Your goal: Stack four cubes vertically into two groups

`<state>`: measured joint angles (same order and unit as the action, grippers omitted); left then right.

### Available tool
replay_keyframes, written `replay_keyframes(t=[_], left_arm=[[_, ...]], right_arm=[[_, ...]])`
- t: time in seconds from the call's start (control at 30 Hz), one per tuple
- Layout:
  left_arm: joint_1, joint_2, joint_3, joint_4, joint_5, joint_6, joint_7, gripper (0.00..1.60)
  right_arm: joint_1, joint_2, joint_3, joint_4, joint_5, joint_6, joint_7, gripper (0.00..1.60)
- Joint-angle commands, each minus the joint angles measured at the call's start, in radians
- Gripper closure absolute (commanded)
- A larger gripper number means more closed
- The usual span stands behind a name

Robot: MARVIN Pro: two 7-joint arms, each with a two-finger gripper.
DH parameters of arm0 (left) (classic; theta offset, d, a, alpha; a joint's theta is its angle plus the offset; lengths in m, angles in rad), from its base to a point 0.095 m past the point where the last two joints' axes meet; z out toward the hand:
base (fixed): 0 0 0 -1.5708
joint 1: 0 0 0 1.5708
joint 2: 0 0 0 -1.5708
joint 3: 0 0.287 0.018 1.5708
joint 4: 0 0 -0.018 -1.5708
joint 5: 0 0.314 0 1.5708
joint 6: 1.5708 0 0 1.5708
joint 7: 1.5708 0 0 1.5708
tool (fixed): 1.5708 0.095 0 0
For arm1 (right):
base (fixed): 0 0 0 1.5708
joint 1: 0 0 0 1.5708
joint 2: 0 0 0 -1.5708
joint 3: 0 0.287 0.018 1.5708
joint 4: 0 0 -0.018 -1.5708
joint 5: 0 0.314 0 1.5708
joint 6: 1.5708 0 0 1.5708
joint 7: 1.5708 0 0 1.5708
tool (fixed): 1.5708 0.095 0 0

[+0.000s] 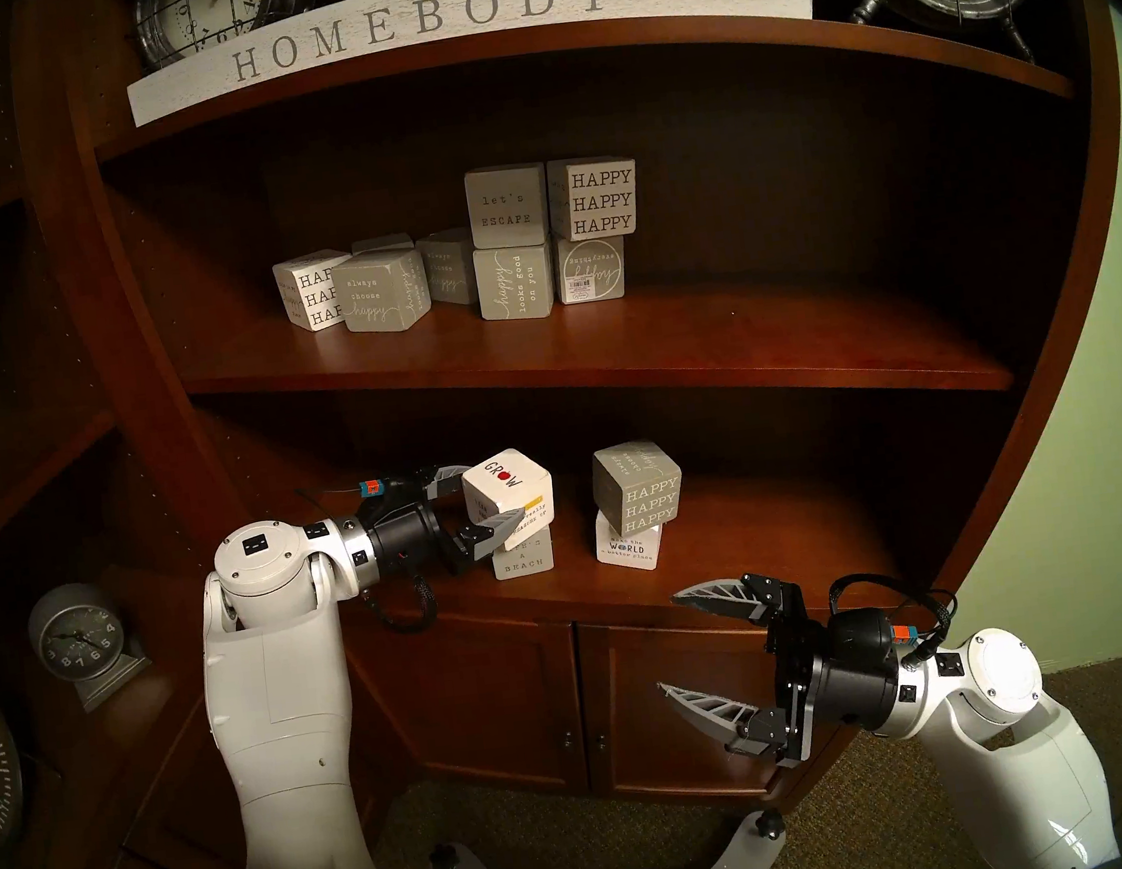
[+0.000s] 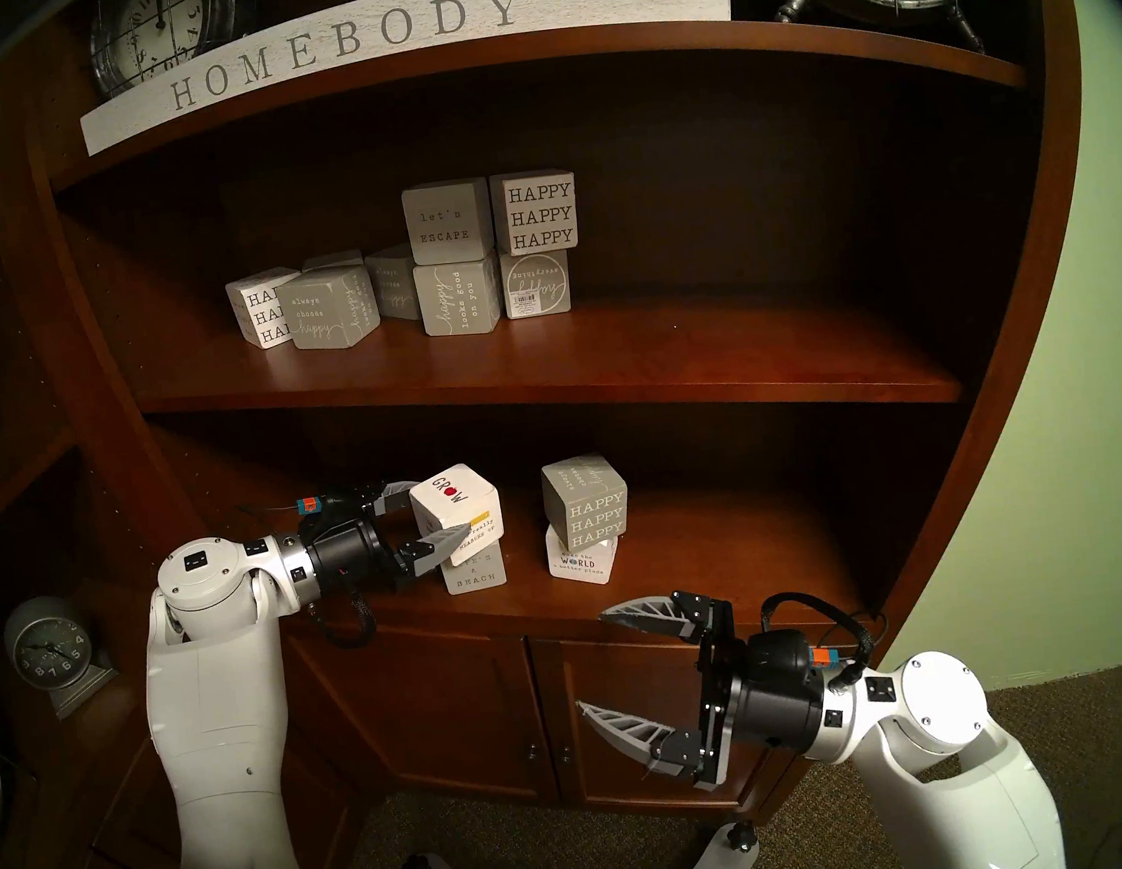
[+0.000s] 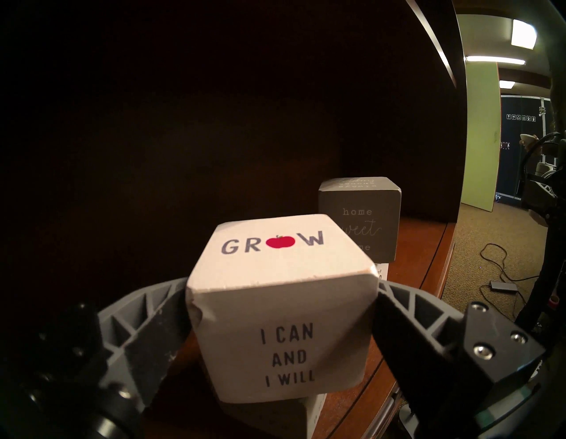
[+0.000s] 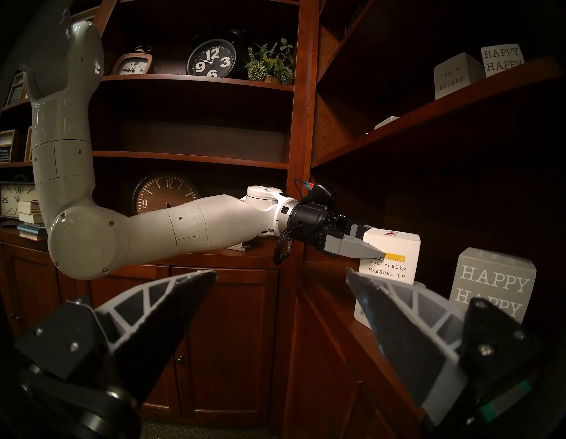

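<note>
1. My left gripper was clamped on the GROW cube, one finger on each side.
2. That cube sat skewed on the BEACH cube, at the front of the lower shelf.
3. Right of that pair on the shelf, the grey HAPPY cube rested tilted on the WORLD cube.
4. My right gripper hung spread wide and empty, below the shelf's front edge.

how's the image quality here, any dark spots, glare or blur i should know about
Head views: fisheye bends the shelves, corners go black, and the glare on the right arm's white joint is the brightest patch. Left wrist: shelf interior nearly black, ceiling lights blown out at right, GROW cube sharp, left gripper fingers soft. Right wrist: lower shelf dim, right gripper fingers large and slightly blurred.
</note>
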<state>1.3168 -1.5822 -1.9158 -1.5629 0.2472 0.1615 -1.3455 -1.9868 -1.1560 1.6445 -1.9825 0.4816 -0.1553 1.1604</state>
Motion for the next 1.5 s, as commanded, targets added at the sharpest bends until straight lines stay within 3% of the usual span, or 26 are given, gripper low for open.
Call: replay_keyframes(t=[0.0,0.63,1.47], left_arm=[[-0.032,-0.006,0.007,-0.004,-0.007,-0.003,0.003,0.08],[-0.04,-0.009,0.008,-0.01,-0.004,-0.005,0.007,0.0],[-0.016,-0.031,-0.026,-0.104,-0.014,0.006,-0.009,0.0]], right_arm=[[0.004,-0.002,0.001,-0.013,0.006,0.002,0.0,0.0],[0.005,-0.006,0.003,-0.013,0.005,0.003,0.003,0.0],[0.005,-0.011,0.005,-0.013,0.002,0.005,0.007,0.0]])
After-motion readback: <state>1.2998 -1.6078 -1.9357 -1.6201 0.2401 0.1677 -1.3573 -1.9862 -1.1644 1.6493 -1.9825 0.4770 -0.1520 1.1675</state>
